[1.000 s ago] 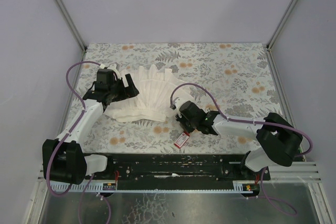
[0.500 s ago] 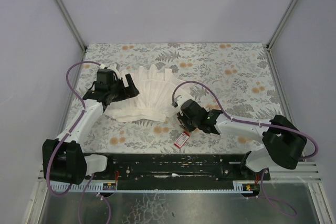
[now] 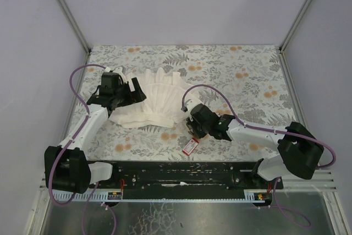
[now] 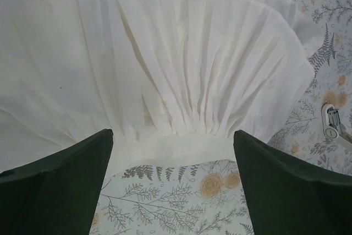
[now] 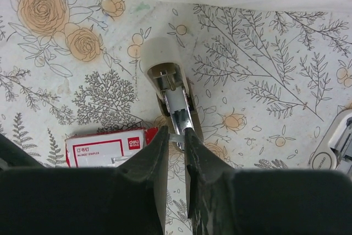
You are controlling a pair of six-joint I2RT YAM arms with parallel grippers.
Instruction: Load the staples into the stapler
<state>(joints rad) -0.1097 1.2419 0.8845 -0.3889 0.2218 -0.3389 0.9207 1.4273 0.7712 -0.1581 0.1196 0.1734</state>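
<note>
Only the right arm's elbow has swung toward the near-right corner; both grippers sit where they were. Left gripper [image 4: 173, 133] hangs wide apart over the white pleated cloth [image 4: 192, 53], well away. Red staple box [image 5: 107, 149] lies just left of the right gripper [image 5: 176, 134], whose jaws are pinched together at the near end of the stapler [image 5: 168, 81]; its long axis runs straight ahead from them. Staples themselves cannot be made out.
</note>
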